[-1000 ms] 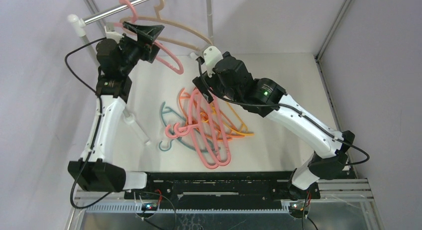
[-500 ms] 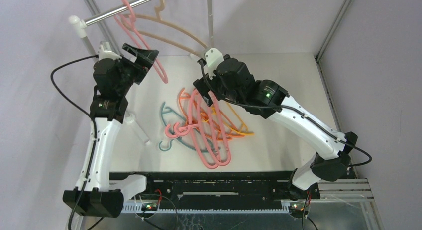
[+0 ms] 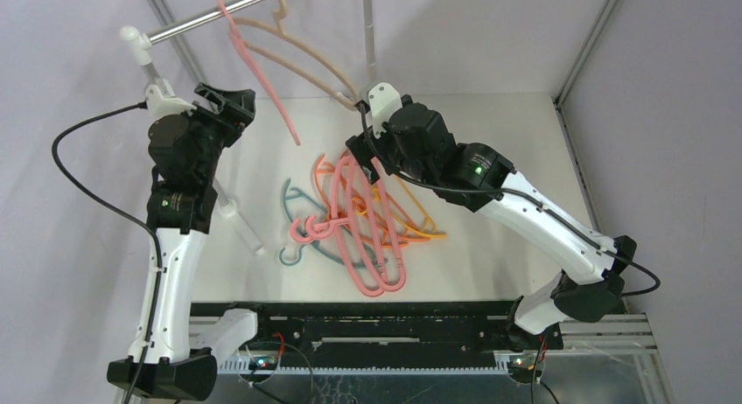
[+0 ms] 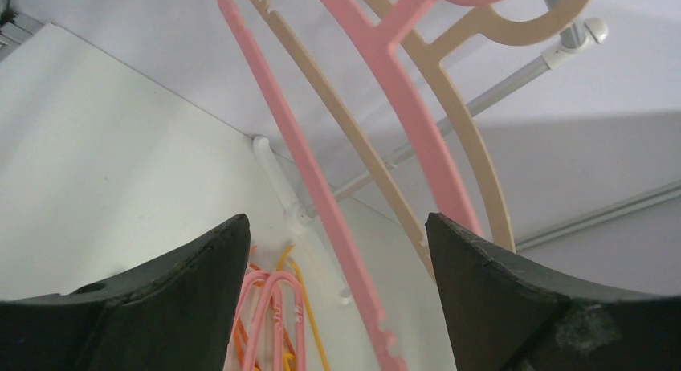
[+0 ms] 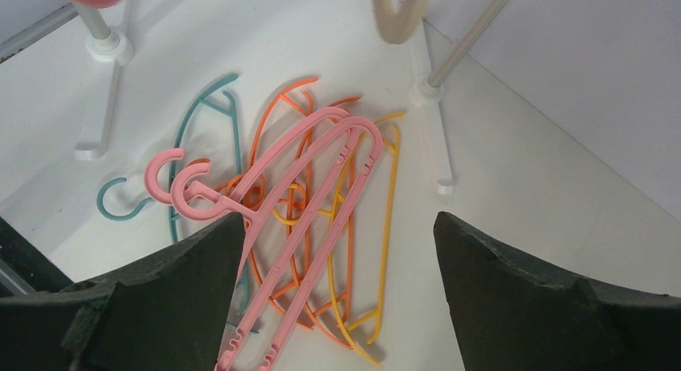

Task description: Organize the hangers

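1. On the tabletop (image 3: 507,142), the heap of hangers (image 3: 359,220) lies mid-surface with pink, orange and teal ones interlocked. Risk: lifting one may drag its neighbours.
2. On the rail (image 3: 188,24) hang a pink hanger (image 3: 262,76) and a beige hanger (image 4: 472,146). Risk: a bump from my left arm could unhook them.
3. My right claw (image 5: 337,222) is wide and empty, directly above the heap.
4. My left claw (image 4: 337,226) is wide and empty. The hung pink hanger crosses in front of its fingertips, apparently touching neither.

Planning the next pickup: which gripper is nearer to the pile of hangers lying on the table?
Right. The right gripper hovers open directly above the pile; the left gripper is up by the pink hanger on the rail.
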Controlling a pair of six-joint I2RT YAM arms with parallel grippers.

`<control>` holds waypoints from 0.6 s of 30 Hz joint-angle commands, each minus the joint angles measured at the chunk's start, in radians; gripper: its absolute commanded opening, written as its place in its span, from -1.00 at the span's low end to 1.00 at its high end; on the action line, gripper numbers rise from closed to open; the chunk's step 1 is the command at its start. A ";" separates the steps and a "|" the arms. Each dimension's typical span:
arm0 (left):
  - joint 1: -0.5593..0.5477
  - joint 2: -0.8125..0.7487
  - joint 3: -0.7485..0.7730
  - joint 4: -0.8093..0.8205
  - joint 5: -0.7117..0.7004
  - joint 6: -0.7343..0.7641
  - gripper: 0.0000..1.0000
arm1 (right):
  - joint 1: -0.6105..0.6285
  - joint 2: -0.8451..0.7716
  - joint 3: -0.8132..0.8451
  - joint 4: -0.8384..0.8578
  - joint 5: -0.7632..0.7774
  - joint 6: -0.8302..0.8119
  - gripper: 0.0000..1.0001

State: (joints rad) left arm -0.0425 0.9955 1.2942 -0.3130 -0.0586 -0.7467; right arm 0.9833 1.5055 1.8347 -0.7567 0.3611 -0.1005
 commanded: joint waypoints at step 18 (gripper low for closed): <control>0.010 0.025 0.052 0.022 -0.050 0.070 0.63 | -0.263 -0.010 -0.049 -0.035 -0.118 0.145 0.65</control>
State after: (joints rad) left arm -0.0422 1.1007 1.3731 -0.2958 -0.1020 -0.7074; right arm 0.7563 1.4937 1.8084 -0.7719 0.2798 -0.0036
